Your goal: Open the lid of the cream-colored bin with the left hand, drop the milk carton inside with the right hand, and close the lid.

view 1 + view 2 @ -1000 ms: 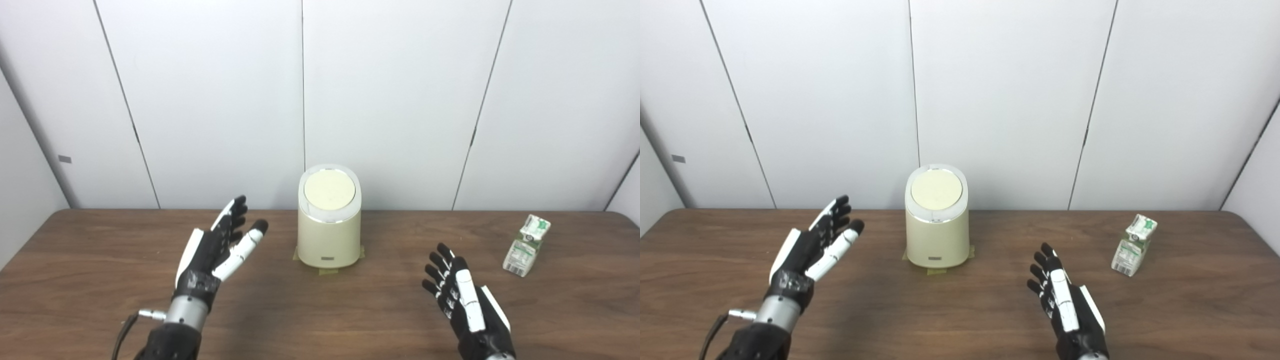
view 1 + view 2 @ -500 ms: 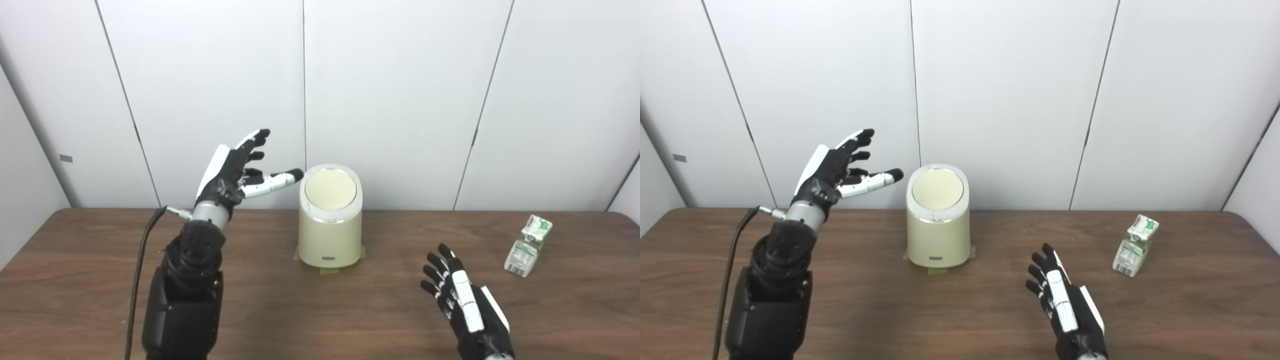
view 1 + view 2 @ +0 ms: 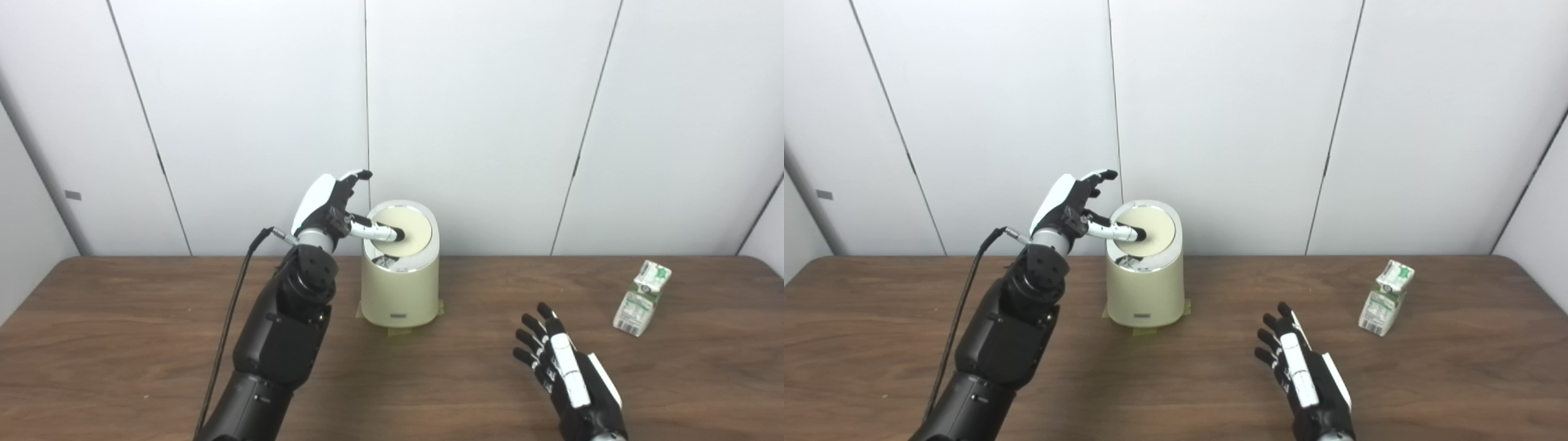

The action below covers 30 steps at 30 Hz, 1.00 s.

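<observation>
The cream-colored bin (image 3: 399, 288) stands at the middle of the table, near the wall. Its round lid (image 3: 411, 233) is still shut, and the shiny rim in front of it mirrors my left hand. My left hand (image 3: 331, 208) is raised beside the bin's left rim; its fingers are spread and its thumb lies across the lid, touching it. The green-and-white milk carton (image 3: 640, 299) stands upright at the right of the table. My right hand (image 3: 566, 373) rests open, low over the table at front right, well short of the carton.
Yellow tape (image 3: 401, 332) fixes the bin's base to the brown wooden table (image 3: 122, 343). White wall panels stand close behind the bin. A black cable (image 3: 236, 312) hangs from my left wrist.
My left hand has moved right to the bin, setting its thumb on the lid. The lid has stayed shut. The right hand and carton stayed put.
</observation>
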Tool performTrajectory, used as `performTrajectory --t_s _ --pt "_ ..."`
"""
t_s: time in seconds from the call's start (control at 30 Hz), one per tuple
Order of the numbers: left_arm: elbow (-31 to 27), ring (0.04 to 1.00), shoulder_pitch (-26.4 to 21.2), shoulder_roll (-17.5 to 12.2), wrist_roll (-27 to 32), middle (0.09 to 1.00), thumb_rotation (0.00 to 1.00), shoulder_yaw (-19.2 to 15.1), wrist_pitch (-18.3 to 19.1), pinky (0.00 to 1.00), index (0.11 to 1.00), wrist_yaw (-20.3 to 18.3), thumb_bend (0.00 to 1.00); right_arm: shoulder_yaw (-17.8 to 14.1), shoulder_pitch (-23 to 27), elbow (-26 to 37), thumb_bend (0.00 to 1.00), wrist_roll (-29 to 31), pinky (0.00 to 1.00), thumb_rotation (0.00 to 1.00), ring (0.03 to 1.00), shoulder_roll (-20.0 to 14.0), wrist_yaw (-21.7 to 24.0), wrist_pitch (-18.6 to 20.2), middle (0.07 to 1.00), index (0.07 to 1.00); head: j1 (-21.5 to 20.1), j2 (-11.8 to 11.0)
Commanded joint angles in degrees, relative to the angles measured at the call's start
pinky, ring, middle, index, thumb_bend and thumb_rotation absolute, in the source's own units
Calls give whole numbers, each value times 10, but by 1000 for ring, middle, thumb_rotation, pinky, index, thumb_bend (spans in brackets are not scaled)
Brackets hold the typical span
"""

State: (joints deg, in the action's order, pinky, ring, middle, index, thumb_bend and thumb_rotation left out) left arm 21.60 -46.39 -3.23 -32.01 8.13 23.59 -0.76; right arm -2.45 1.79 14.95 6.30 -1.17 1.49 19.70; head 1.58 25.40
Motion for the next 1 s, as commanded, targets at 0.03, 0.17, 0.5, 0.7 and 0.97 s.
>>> performTrajectory --t_s 0.03,0.17,0.5,0.7,0.97 --pt "17 901 -48 -2 -21 940 35 23 -46 762 874 51 917 -6 17 9 695 6 885 889 920 3 0 -37 937 995 3 1" --pt "43 890 -50 -12 -45 920 15 63 -79 738 871 86 909 -7 15 10 694 4 872 900 930 1 0 -39 945 996 7 4" --pt "40 906 -45 -50 -114 942 0 132 -91 823 912 93 922 -5 9 27 716 3 864 894 918 4 -1 -30 940 988 4 15" --pt "9 928 -33 -77 -174 984 0 178 -71 857 960 58 997 -2 1 30 681 12 875 914 921 5 4 -36 946 989 7 17" --pt "-1 951 -30 -84 -195 998 0 191 -55 889 980 9 970 -2 -4 31 674 24 879 910 923 6 7 -38 948 993 5 20"
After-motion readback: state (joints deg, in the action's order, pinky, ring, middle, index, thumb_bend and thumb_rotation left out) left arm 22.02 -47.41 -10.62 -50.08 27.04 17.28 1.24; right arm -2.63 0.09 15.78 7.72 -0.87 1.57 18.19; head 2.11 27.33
